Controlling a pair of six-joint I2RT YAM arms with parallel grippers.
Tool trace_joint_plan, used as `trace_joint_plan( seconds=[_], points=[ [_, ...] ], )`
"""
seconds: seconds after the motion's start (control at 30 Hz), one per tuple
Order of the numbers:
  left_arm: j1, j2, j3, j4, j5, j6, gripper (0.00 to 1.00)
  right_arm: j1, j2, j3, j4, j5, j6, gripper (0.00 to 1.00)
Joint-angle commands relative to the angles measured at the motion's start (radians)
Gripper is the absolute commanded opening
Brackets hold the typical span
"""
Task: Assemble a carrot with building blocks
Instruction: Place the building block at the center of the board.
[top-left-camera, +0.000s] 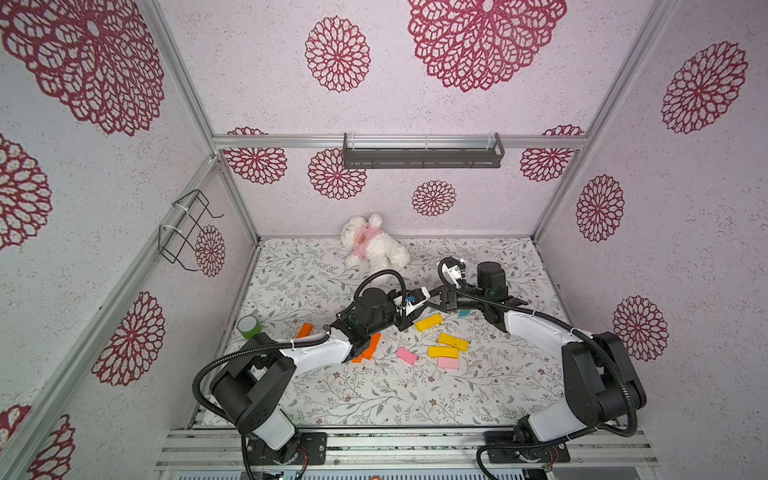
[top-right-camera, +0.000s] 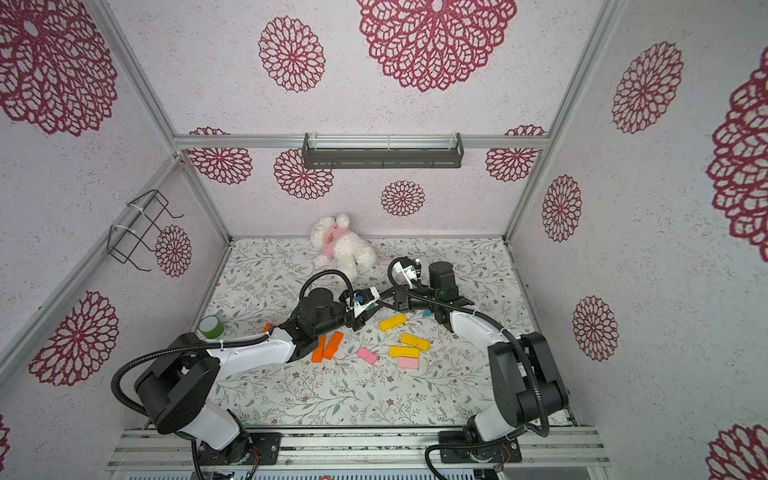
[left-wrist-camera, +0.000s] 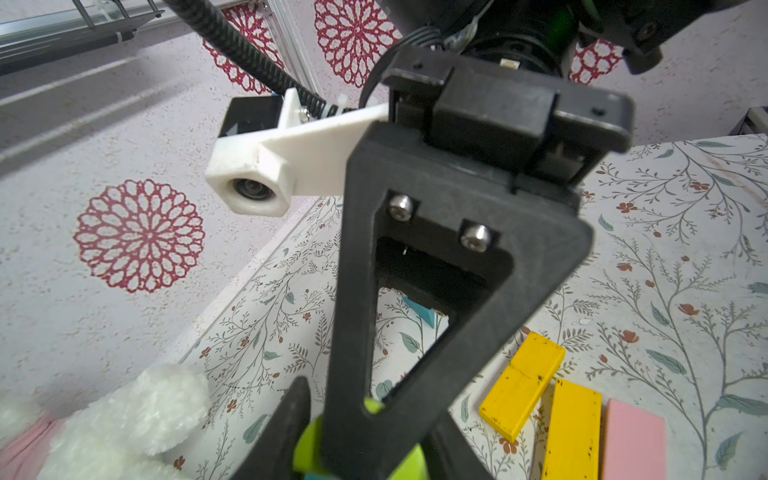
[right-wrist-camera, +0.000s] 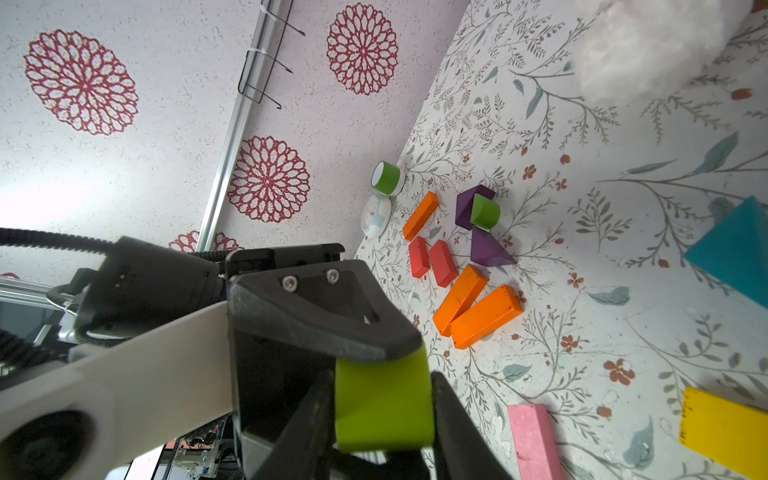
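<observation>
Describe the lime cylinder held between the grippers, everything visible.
The cylinder is a short, smooth lime-green block, seemingly painted wood, unmarked. It appears clear of the table. The jaws of the right gripper press its two sides. The left gripper is shut on it too, one jaw lying across its upper edge. In the left wrist view only slivers of it show.

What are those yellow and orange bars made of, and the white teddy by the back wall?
Yellow bars: probably painted wood; the matte coat is chipped, with dark specks along the edges. Orange bars: likely the same, square-cut with scuffed corners. Teddy: soft plush, judging by its fluffy white pile; what fills it cannot be seen.
</observation>
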Motion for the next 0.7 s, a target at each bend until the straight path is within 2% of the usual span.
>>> trace_joint_plan(
  seconds=[0.0, 0.2, 0.37, 0.67],
  points=[
    [-0.004, -0.006, 0.016, -0.036, 0.018, 0.030, 0.28, 0.001, -0.038, 0.006, 0.053, -0.029, 0.011, 0.41],
    [-0.004, -0.007, 0.015, -0.038, 0.010, 0.033, 0.27, -0.005, -0.037, 0.006, 0.039, -0.014, 0.005, 0.47],
    [-0.004, -0.010, 0.015, -0.033, -0.001, 0.032, 0.27, -0.025, -0.029, 0.010, -0.070, 0.035, -0.059, 0.54],
    [0.004, 0.003, 0.009, -0.016, -0.042, 0.028, 0.26, -0.056, -0.108, -0.006, -0.094, 0.075, -0.078, 0.59]
  ],
)
